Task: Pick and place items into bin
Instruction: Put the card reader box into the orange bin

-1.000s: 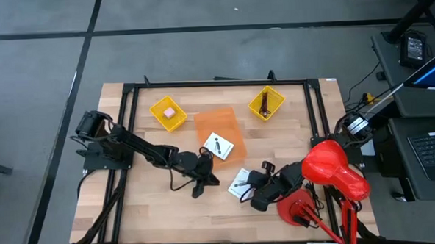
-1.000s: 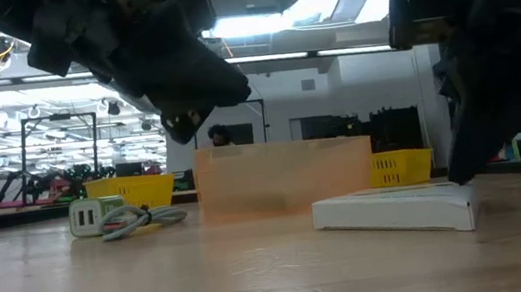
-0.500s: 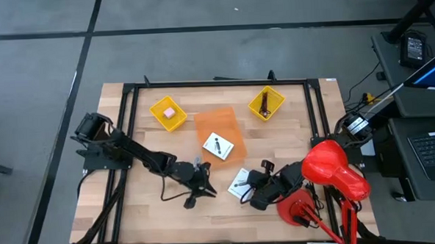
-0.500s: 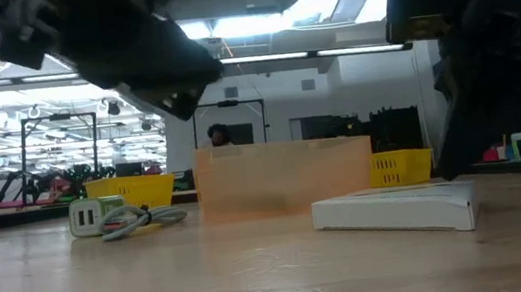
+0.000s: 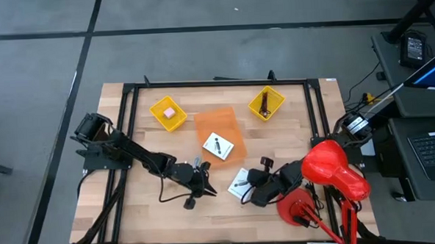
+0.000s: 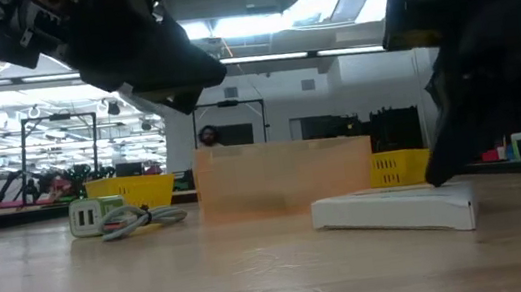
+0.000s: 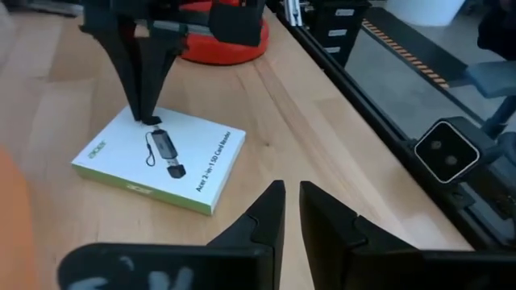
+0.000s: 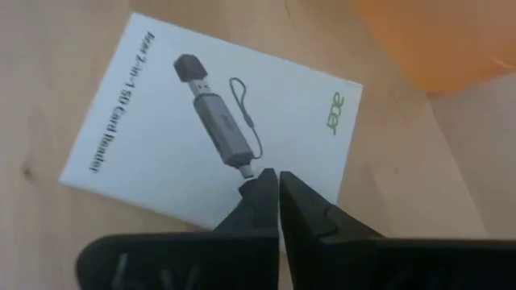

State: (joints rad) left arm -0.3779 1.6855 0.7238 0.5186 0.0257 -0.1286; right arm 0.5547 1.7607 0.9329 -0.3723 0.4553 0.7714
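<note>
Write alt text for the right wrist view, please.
A white box, printed with a picture of a USB card reader, lies flat on the wooden table. The right gripper hangs just above its edge, jaws shut and holding nothing. Part of an orange bin shows at one corner of the picture.
</note>
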